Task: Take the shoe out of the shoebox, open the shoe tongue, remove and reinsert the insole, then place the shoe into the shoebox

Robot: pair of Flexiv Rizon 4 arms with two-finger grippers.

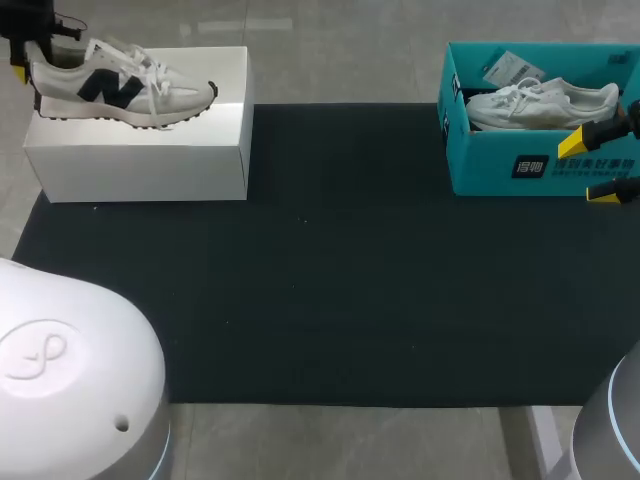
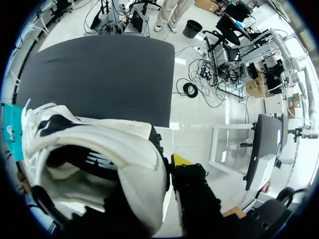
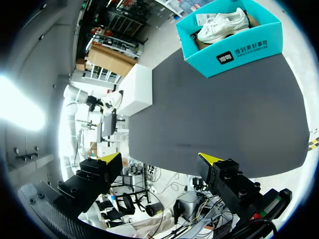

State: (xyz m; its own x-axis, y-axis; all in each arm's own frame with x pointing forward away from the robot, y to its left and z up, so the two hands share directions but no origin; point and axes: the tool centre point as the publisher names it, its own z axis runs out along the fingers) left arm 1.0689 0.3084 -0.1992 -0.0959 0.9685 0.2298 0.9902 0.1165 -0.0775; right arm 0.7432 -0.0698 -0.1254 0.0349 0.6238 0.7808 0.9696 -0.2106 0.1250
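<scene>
A white sneaker (image 1: 120, 88) with a dark side logo is held in the air above a closed white shoebox (image 1: 140, 150) at the back left. My left gripper (image 1: 22, 60) is at its heel. In the left wrist view the gripper (image 2: 159, 169) is shut on the heel collar of the sneaker (image 2: 99, 154), and one finger is hidden inside the shoe. A second white shoe (image 1: 540, 102) lies in an open teal shoebox (image 1: 520, 165) at the back right. My right gripper (image 1: 592, 168) stands open and empty just in front of that box's right end; its own view shows the gripper (image 3: 160, 159) well back from the teal shoebox (image 3: 234, 45).
A black mat (image 1: 330, 290) covers the table between the two boxes. The white shoebox (image 3: 137, 87) shows far ahead of the right gripper. Paper tags (image 1: 510, 70) lie in the teal box behind the shoe.
</scene>
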